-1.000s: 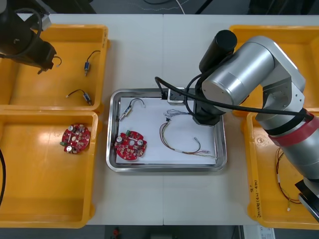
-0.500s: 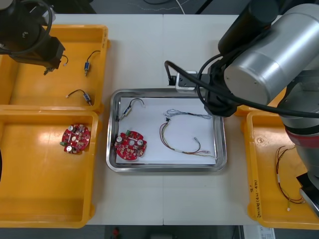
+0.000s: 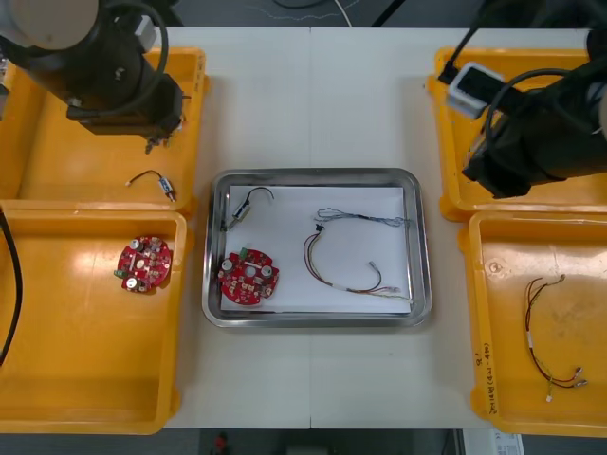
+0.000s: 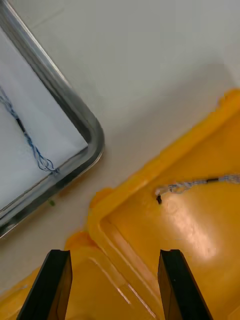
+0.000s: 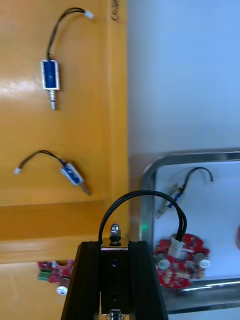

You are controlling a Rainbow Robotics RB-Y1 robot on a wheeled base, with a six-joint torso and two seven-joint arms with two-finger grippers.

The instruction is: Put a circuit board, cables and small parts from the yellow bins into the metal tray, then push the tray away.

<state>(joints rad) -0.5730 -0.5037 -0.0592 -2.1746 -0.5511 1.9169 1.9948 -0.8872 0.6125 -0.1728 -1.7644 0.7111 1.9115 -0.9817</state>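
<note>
Front view: two circuit boards, four yellow bins, one tray.

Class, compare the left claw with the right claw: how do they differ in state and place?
The left claw is shut on a small metal part with a black cable loop; the right claw is open and holds nothing. The left claw is over the left yellow bins, the right claw over the right yellow bins. Both have black fingers.
</note>
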